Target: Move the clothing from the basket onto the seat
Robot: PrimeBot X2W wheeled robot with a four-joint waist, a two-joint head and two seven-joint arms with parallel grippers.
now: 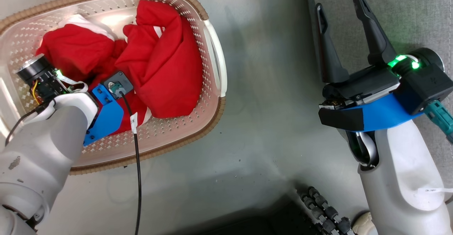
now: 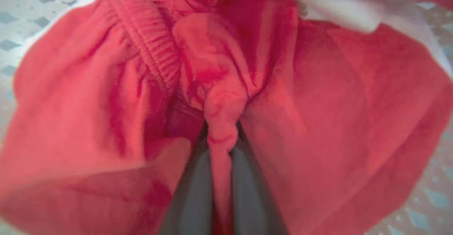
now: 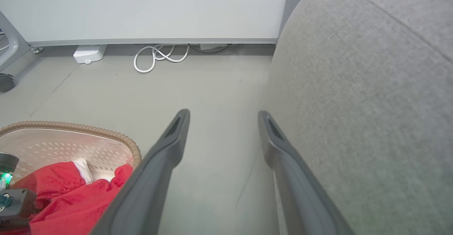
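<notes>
Clothing: bright red soft fabric garments with white trim [image 1: 166,68], bunched in a heap inside the basket, upper left of the head view.
Basket: cream-white perforated plastic laundry basket with a brown braided rim [image 1: 166,136], standing on the pale grey floor [image 1: 269,104].
Seat: large grey woven-fabric cushion [image 1: 407,12], upper right of the head view, well apart from the basket.
Left gripper [image 2: 222,139]: down in the heap; its two dark fingers are nearly closed, pinching a ridge of red cloth between them.
Right gripper [image 1: 338,1]: fingers spread wide, holding nothing, at the seat's edge.
Writing: small white tag [image 1: 133,123] on the black cable [image 1: 136,178] and white sticker [image 1: 430,190] on the right forearm; print on both too small to read.
</notes>
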